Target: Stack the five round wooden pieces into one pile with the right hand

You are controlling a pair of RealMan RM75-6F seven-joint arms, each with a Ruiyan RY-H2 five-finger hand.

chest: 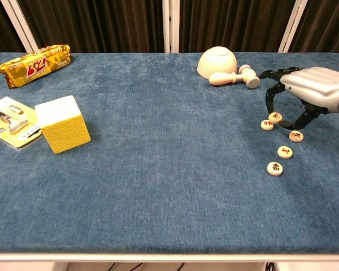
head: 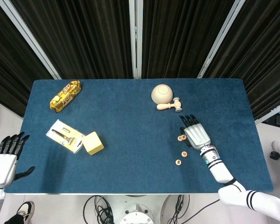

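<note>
Five round wooden pieces with red or black marks lie at the right of the blue table (chest: pixel 158 169). One piece (chest: pixel 276 117) overlaps another (chest: pixel 267 125); in the head view they show as a touching pair (head: pixel 181 137). Three more lie singly (chest: pixel 296 135) (chest: pixel 285 151) (chest: pixel 275 168). My right hand (chest: pixel 308 90) hovers over the pair, fingers arched down, holding one piece of it between finger and thumb. A fingertip (chest: pixel 269 107) is on the held piece. My left hand (head: pixel 4 158) is off the table's near left corner, fingers spread and empty.
A wooden bowl (chest: pixel 217 62) lies upside down with a small wooden mallet (chest: pixel 234 77) beside it, just behind the hand. A yellow block (chest: pixel 62 124) and a packaged razor (chest: pixel 8 127) lie at the left, a snack bag (chest: pixel 34 65) at the far left.
</note>
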